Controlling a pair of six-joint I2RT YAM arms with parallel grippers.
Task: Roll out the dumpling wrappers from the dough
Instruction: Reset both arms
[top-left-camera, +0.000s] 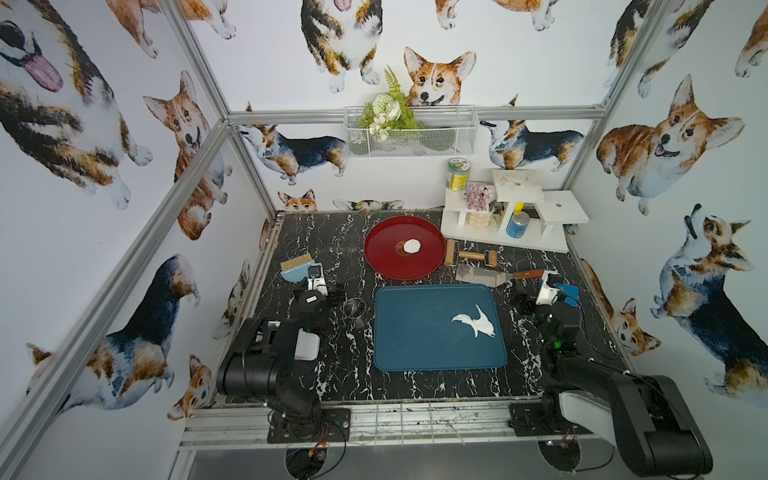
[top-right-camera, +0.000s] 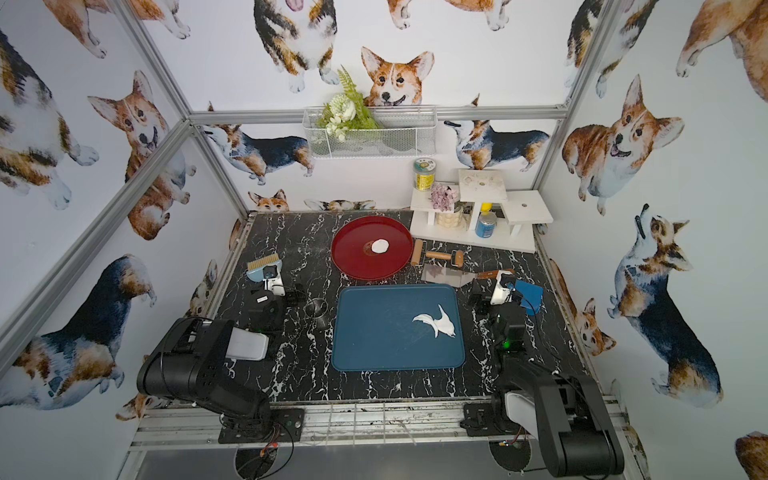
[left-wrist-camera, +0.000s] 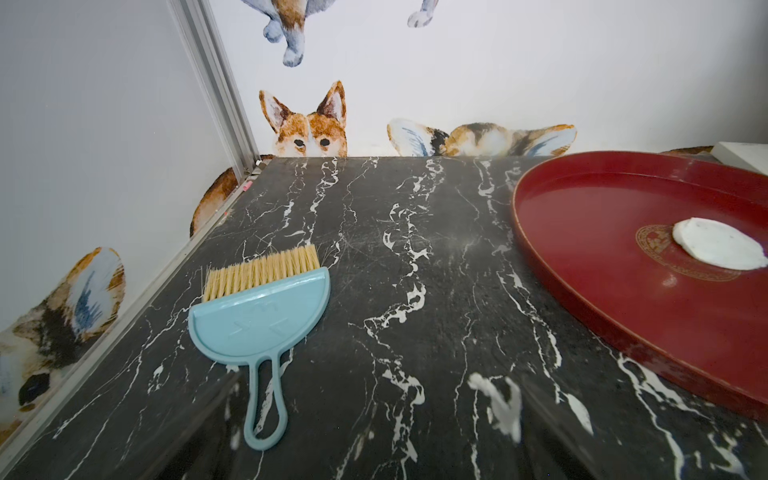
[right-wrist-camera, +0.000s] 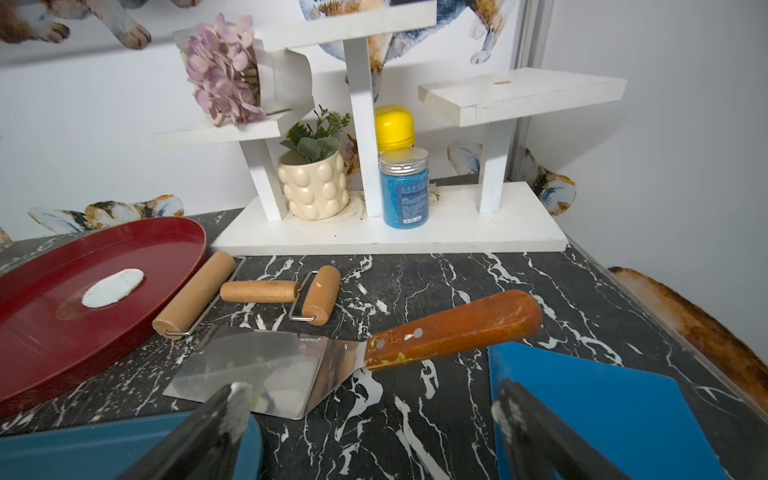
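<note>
One dumpling wrapper (top-left-camera: 412, 246) (top-right-camera: 380, 246), a small round white disc, lies in the middle of the red plate (top-left-camera: 382, 257); both wrist views show the disc (left-wrist-camera: 719, 248) (right-wrist-camera: 112, 287) too. The dough (top-left-camera: 478, 323) (top-right-camera: 438, 322), a ragged white scrap, rests on the right part of the blue tray (top-left-camera: 415, 332). My left gripper (left-wrist-camera: 380, 424) hovers open left of the tray, near the brush, holding nothing. My right gripper (right-wrist-camera: 372, 415) stands open beyond the tray's far right corner, empty, with white dough smears on its fingertips (right-wrist-camera: 239, 399).
A wooden double roller (top-left-camera: 469, 255) (right-wrist-camera: 259, 291) and a metal spatula (top-left-camera: 482, 275) (right-wrist-camera: 257, 370) lie between plate and right gripper. A blue scraper card (right-wrist-camera: 602, 415) lies right of it. A metal ring cutter (top-left-camera: 354, 308) and a blue brush (left-wrist-camera: 262, 311) sit left. A white shelf (top-left-camera: 507, 237) fills the back right corner.
</note>
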